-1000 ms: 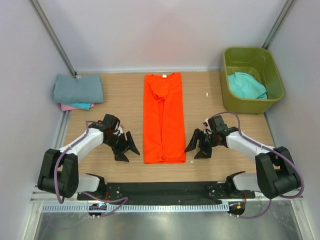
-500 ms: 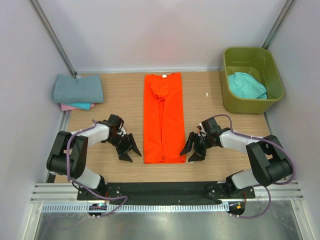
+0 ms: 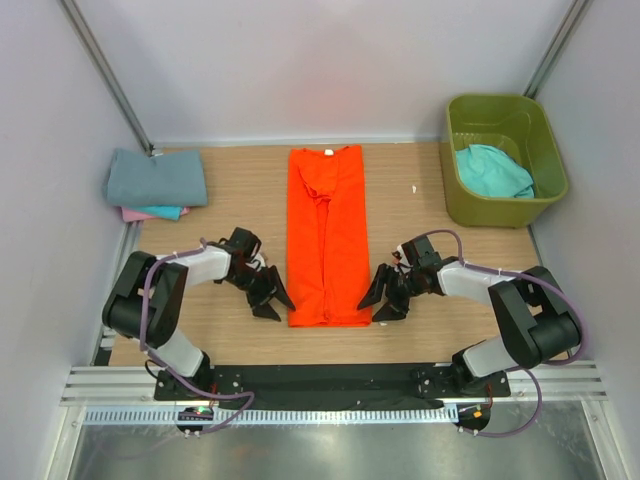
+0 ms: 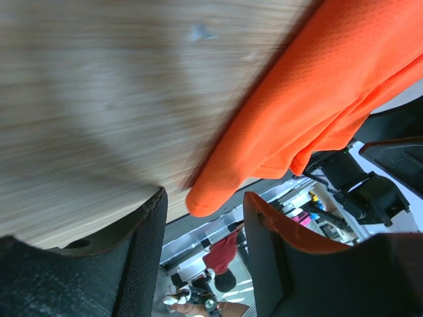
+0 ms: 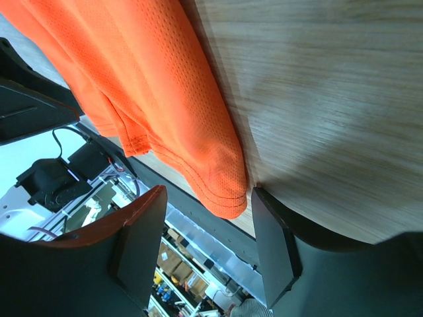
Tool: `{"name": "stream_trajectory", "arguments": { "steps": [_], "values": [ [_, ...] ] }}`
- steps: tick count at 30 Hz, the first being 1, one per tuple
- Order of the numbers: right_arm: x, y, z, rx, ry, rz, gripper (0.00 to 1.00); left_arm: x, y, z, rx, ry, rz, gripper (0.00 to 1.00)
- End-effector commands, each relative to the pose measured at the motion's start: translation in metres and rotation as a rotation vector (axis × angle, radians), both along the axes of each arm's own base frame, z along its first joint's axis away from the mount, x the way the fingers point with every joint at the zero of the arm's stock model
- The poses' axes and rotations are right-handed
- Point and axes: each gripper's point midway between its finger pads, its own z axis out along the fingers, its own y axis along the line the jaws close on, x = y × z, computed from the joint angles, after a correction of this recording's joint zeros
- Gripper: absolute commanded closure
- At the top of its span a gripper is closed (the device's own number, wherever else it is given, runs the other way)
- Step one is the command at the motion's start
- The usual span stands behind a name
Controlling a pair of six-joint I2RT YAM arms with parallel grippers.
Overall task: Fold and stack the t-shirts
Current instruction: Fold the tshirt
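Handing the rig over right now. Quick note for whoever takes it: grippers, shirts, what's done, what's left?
Left gripper: open, jaws either side of the orange t-shirt's near left corner, not clamped.
Right gripper: open, same at the near right corner.
Orange t-shirt: flat mid-table, sides folded in to a long strip, collar at the far end.
Done: folded stack far left, grey-blue on top, pink and teal edges under it.
Left: fold the orange strip end to end and stack it; then the teal t-shirt lying in the green tub.
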Motion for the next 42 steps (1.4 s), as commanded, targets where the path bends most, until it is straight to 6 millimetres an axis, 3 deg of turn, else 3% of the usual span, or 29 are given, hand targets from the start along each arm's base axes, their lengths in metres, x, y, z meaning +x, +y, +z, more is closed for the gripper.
{"name": "stream_trajectory", "arguments": {
  "steps": [1, 7, 10, 11, 12, 14, 18, 23, 29, 35, 38, 39, 41, 42],
  "values": [
    [0.005, -0.002, -0.008, -0.038, -0.023, -0.007, 0.39, 0.016, -0.017, 0.001, -0.029, -0.063, -0.022, 0.49],
    [0.002, -0.004, -0.009, -0.041, -0.033, 0.002, 0.47, 0.013, -0.021, 0.000, -0.033, -0.057, -0.036, 0.74],
    [-0.001, -0.005, -0.011, -0.040, -0.034, 0.006, 0.63, 0.013, -0.021, 0.002, -0.036, -0.074, -0.037, 0.83],
    [0.001, -0.003, -0.009, -0.031, -0.046, 0.009, 0.78, 0.013, -0.020, 0.003, -0.033, -0.077, -0.041, 0.94],
    [0.004, -0.002, -0.006, -0.024, -0.056, 0.011, 0.88, 0.014, -0.019, 0.006, -0.033, -0.093, -0.042, 0.97],
    [0.012, -0.001, 0.004, -0.024, -0.102, 0.029, 0.99, 0.014, -0.018, 0.010, -0.033, -0.117, -0.065, 1.00],
    [0.033, 0.002, 0.040, -0.013, -0.242, 0.065, 0.99, 0.025, -0.022, 0.033, -0.068, -0.222, -0.104, 1.00],
    [0.067, 0.002, 0.096, -0.019, -0.439, 0.072, 0.99, 0.052, -0.024, 0.078, -0.139, -0.392, -0.119, 1.00],
    [0.102, -0.002, 0.129, -0.030, -0.545, 0.067, 0.98, 0.090, -0.010, 0.105, -0.142, -0.481, -0.068, 1.00],
    [0.148, 0.003, 0.131, -0.009, -0.594, 0.022, 0.99, 0.157, -0.010, 0.116, -0.154, -0.524, -0.030, 1.00],
    [0.171, 0.007, 0.133, -0.002, -0.636, 0.028, 0.98, 0.176, -0.016, 0.114, -0.170, -0.525, -0.043, 1.00],
    [0.180, 0.007, 0.122, -0.013, -0.612, 0.028, 0.99, 0.188, -0.019, 0.110, -0.170, -0.521, -0.045, 1.00],
    [0.200, 0.010, 0.128, 0.001, -0.641, 0.023, 0.99, 0.201, -0.022, 0.107, -0.177, -0.526, -0.044, 1.00],
    [0.210, 0.009, 0.114, -0.011, -0.617, 0.022, 0.99, 0.216, -0.024, 0.104, -0.178, -0.534, -0.041, 1.00]
  ]
}}
